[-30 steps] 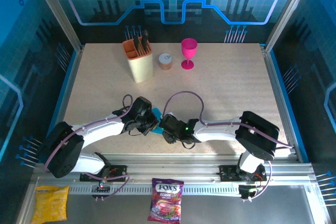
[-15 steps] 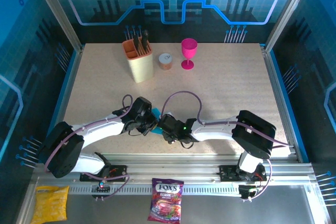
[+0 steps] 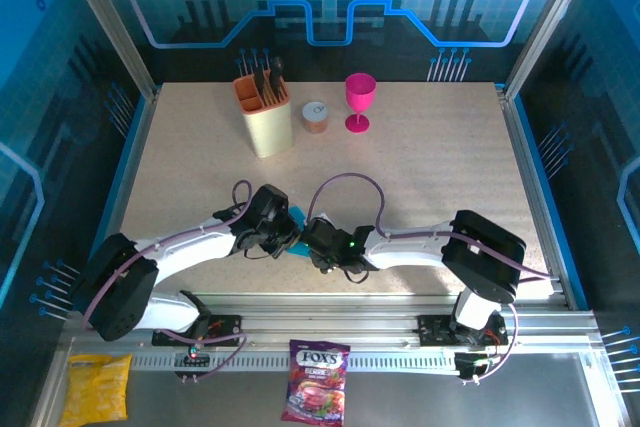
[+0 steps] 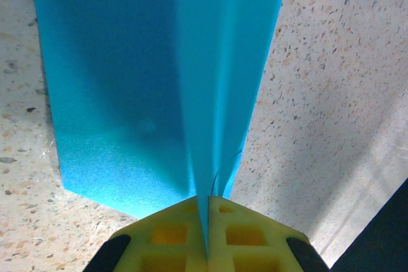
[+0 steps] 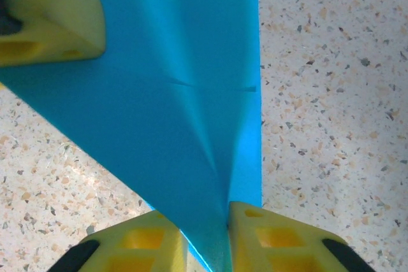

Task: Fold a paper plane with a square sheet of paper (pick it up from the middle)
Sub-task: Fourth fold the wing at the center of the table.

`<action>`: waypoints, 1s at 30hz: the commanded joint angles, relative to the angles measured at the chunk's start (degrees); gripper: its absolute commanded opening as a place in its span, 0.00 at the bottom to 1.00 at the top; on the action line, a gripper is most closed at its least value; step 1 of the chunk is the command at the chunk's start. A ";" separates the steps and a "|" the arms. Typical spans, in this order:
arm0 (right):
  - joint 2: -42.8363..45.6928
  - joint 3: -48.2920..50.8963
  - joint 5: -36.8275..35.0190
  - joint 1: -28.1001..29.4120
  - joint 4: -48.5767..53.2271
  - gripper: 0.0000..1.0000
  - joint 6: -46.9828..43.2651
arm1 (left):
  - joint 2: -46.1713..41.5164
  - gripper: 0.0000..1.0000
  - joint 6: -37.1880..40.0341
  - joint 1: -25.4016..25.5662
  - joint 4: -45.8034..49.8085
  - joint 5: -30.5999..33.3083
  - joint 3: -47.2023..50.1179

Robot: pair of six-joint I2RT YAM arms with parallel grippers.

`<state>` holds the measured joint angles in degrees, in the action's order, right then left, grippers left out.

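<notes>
The left fingers [image 4: 220, 224] are clenched on a raised fold of the cyan-blue paper [image 4: 127, 93]. The fold runs straight away from them, and a flat panel beside it lies on the speckled desk [image 4: 331, 93]. The right fingers [image 5: 239, 227] are closing on another ridge of the same sheet at its near edge. The right wrist view adds a further yellow finger [image 5: 44, 17] over the sheet's upper left part. From above, both sets of fingers almost meet close to the desk's near edge, with a sliver of paper between them.

right jaws closing on creased blue paper [image 5: 185, 93], speckled table [image 5: 331, 93] beneath
</notes>
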<state>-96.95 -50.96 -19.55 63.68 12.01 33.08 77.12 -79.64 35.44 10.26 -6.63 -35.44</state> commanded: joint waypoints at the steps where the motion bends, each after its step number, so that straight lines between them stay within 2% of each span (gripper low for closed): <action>1: -0.49 -0.72 -1.15 -0.45 0.92 0.21 0.07 | -1.45 0.00 -0.71 0.42 1.70 0.94 0.94; 9: -1.40 0.25 0.40 -1.27 -0.63 0.00 0.47 | -1.80 0.00 -0.72 0.42 1.78 1.18 0.83; 12: -1.75 1.78 2.13 -1.96 -1.96 0.00 0.94 | -2.30 0.00 0.78 0.41 2.04 1.67 0.22; 15: -2.24 2.56 3.65 -2.51 -3.02 0.00 1.62 | -2.97 0.12 4.83 0.42 3.83 2.77 -1.89; 19: -2.79 3.49 5.34 -3.06 -3.82 0.00 2.81 | -5.38 0.34 11.53 0.42 8.10 6.95 -4.69; 21: -2.98 4.07 6.24 -3.47 -4.23 0.00 3.45 | -6.94 0.39 14.26 0.35 9.92 9.42 -5.29; 25: -3.22 5.40 8.89 -4.52 -5.72 0.00 4.61 | -9.47 0.38 19.40 0.34 9.91 11.89 -4.62; 28: -3.42 6.09 12.19 -5.78 -6.87 0.00 5.08 | -10.70 0.29 22.78 0.33 8.64 11.37 -3.27; 30: -3.66 6.44 14.34 -6.64 -7.17 0.00 5.11 | -11.19 0.19 24.39 0.37 7.13 10.67 -1.85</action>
<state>-98.06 -47.11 -9.87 58.39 2.00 36.77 67.16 -61.10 35.53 17.32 3.16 -39.16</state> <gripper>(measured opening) 0.061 0.222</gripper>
